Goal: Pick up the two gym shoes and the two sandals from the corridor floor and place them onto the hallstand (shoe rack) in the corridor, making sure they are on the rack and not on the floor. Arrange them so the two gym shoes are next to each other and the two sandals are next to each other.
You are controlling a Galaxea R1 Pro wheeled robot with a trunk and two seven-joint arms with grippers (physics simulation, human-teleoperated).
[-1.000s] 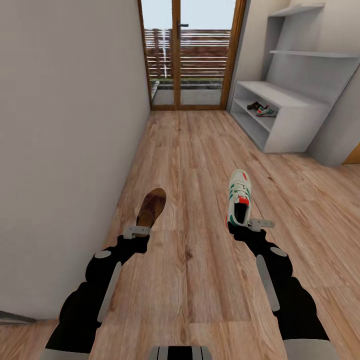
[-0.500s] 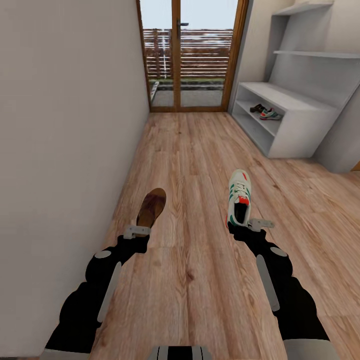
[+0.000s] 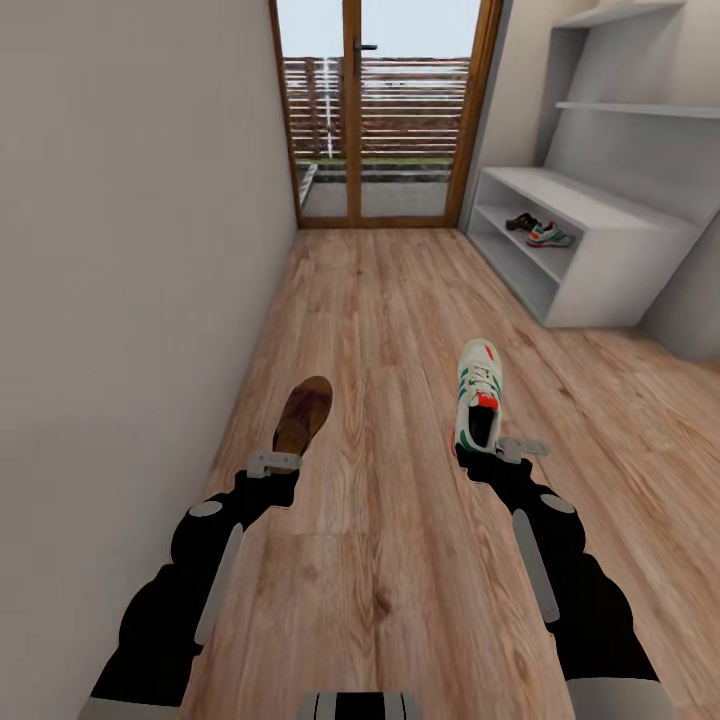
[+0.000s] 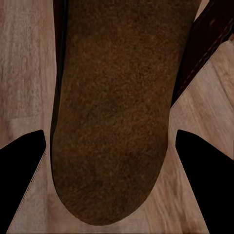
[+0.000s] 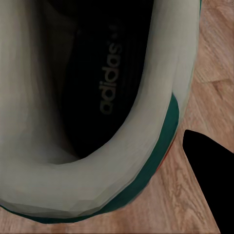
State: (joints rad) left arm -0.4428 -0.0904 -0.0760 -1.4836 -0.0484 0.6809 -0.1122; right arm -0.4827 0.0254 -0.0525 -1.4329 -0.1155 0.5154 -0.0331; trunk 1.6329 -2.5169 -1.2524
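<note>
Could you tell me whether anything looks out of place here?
Nothing looks odd. The left gripper carries a sandal, the right gripper a gym shoe; their mates already sit on the hallstand.

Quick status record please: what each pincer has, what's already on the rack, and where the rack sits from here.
left pincer: shut on sandal, gripped at its heel end
right pincer: shut on gym shoe, gripped at the heel
hallstand: ahead on the right, beside the glass door
on rack: second sandal and second gym shoe, side by side on the lower shelf
corridor floor: open wood planks between robot and rack
</note>
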